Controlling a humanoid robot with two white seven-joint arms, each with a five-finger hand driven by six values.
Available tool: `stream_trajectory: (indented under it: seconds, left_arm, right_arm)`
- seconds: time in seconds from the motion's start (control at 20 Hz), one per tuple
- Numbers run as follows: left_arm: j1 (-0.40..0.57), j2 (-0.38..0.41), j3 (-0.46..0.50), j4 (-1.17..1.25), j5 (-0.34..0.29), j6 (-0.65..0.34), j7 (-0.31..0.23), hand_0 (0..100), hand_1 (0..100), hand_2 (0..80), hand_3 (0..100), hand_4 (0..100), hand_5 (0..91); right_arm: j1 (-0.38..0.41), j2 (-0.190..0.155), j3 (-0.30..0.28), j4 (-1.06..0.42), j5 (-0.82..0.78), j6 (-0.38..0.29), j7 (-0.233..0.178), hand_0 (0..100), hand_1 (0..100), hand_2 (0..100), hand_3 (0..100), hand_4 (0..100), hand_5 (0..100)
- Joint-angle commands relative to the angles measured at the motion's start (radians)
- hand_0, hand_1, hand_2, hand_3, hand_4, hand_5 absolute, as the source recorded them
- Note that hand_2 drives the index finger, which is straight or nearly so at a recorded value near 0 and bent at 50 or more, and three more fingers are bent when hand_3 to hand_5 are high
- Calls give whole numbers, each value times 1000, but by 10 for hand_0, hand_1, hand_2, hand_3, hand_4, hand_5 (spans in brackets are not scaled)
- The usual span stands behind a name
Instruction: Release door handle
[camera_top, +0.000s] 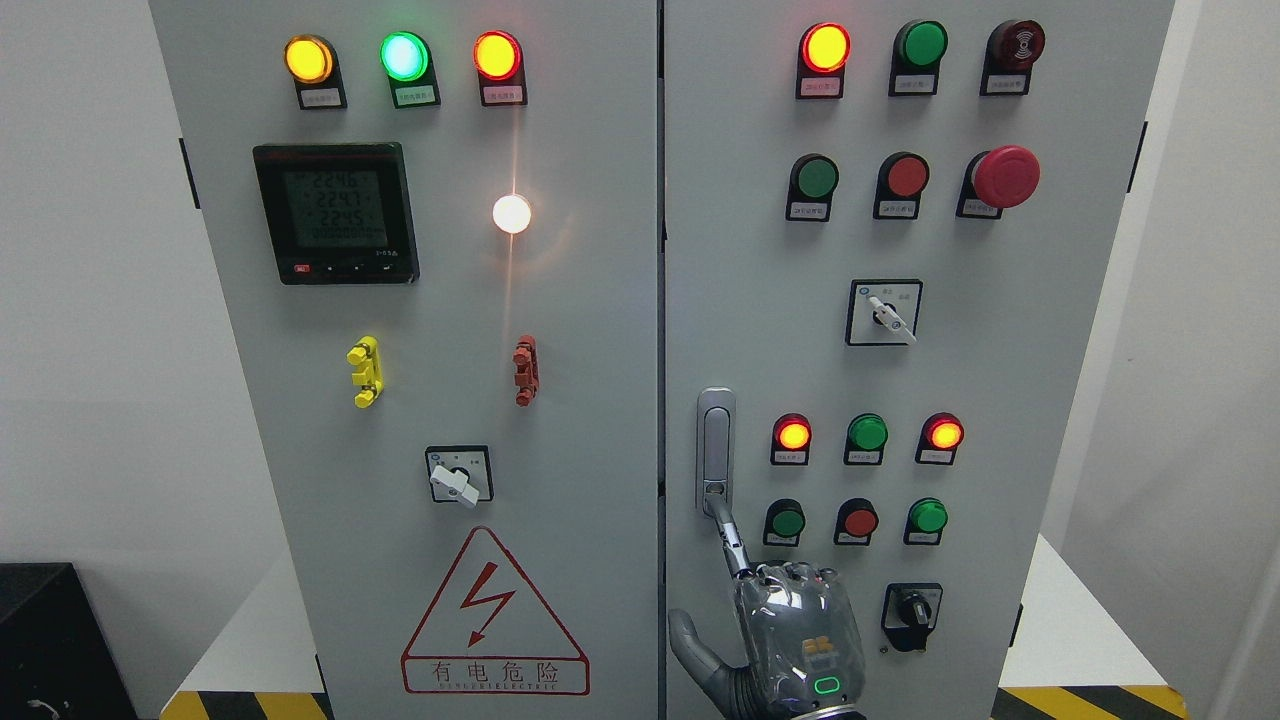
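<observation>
Clearly only one hand (790, 625) shows, rising from the bottom edge right of the middle, so I take it for the right; the left arm is out of view. Its index finger (730, 535) is stretched up and out, its tip touching the lower end of the handle (715, 450), at the lock button. The other fingers are curled at the knuckles and the thumb sticks out to the left; nothing is gripped, only a poke with one finger.

The handle is a slim, upright grey bar at the left edge of the right door (1000, 400), just beside the seam between the two doors, left of the small red lamp (792, 435). It appears to lie flush in its plate, not popped out, though I cannot be sure from this angle.

To release well, I judge the finger should come straight back off the handle, away from the door, not sliding sideways: the lamps and buttons sit near on the right, and the black knob (912, 608) is just beside the hand. A slow, straight retreat avoids catching the handle's end and tugging the door.

As for writing, the left door (240, 400) carries a red triangle sign (495, 612) with a lightning bolt and the characters 有电危险 beneath. The meter (335, 212) shows rows of digits, roughly 224-something, too faint to read for certain. Small tags under the lamps are unreadable.
</observation>
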Motion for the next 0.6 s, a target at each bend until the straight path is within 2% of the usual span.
stream_trajectory:
  seconds: [0.0,0.55]
  left_arm:
    - [-26,0,0,29,0,0,0,120,556,0,0,0,0]
    - [-26,0,0,29,0,0,0,120,556,0,0,0,0]
  right_arm:
    - [0,0,0,11,0,3,6,373,265,57,1000,998,1000]
    - [3,-1,1,11,0,11,6,373,266,59,1000,997,1000]
